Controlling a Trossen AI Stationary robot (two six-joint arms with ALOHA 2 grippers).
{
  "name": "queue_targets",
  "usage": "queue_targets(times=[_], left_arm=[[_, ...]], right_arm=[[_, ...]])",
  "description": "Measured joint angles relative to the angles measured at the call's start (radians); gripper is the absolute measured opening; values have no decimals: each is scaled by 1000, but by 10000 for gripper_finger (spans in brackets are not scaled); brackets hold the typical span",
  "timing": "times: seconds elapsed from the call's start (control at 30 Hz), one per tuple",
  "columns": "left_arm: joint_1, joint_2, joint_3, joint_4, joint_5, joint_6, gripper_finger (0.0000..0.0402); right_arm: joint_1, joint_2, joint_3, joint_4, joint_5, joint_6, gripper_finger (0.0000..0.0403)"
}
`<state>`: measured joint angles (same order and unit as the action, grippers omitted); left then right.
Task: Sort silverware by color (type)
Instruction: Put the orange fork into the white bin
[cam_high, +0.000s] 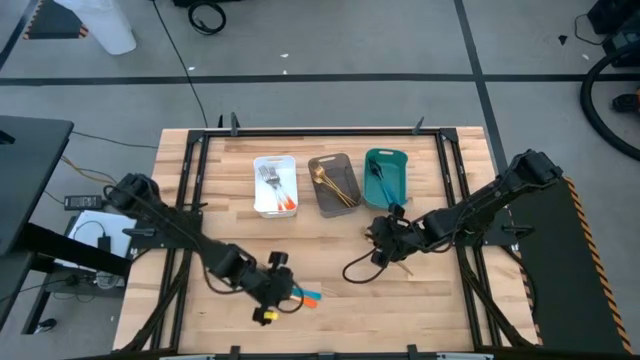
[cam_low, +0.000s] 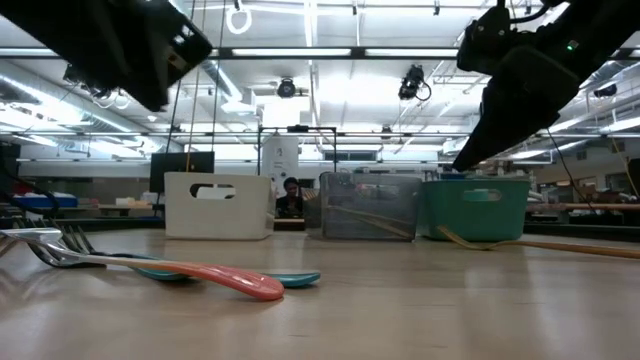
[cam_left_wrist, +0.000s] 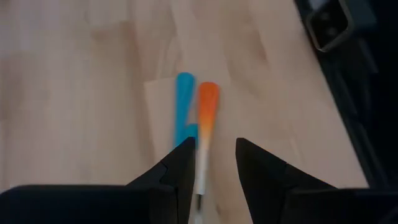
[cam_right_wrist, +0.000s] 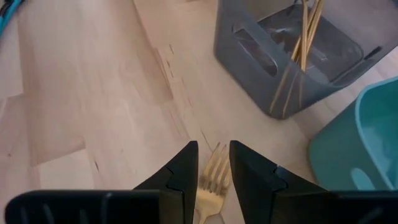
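An orange-handled utensil (cam_high: 300, 294) (cam_left_wrist: 206, 118) and a blue-handled one (cam_high: 313, 297) (cam_left_wrist: 183, 109) lie side by side flat on the table near its near edge. In the low view the orange one (cam_low: 215, 275) is a fork. My left gripper (cam_high: 277, 290) (cam_left_wrist: 214, 168) is open above them, its fingers on either side of the orange handle. A gold fork (cam_right_wrist: 214, 171) (cam_low: 520, 243) lies flat on the table. My right gripper (cam_high: 385, 240) (cam_right_wrist: 213, 165) hangs open over its head, clear of the table in the low view.
Three bins stand in a row at the far side: white (cam_high: 275, 185) with orange-handled pieces, grey (cam_high: 333, 183) (cam_right_wrist: 292, 56) with gold ones, teal (cam_high: 386, 178) (cam_right_wrist: 360, 137) with blue ones. A black cable (cam_high: 362, 265) loops in the air from the right arm.
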<state>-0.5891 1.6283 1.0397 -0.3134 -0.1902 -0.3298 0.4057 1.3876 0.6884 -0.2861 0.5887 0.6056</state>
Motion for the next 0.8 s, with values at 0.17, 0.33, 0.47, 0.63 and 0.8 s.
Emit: queue_targets(times=[0.17,0.33,0.47,0.63,0.8], left_arm=[[-44,9,0,14,-20,-3,123],[-58,51,0,20,-74,-59,123],[-68,96,0,45,-76,-72,123],[-73,115,1,80,-68,-76,123],[-68,124,23,88,-68,-94,123]], right_arm=[[0,0,-2,-1,22,-3,103],[0,0,-2,0,33,-4,103],[0,0,-2,2,48,-5,103],[0,0,-3,1,51,-8,103],[-1,0,-2,3,65,-14,103]])
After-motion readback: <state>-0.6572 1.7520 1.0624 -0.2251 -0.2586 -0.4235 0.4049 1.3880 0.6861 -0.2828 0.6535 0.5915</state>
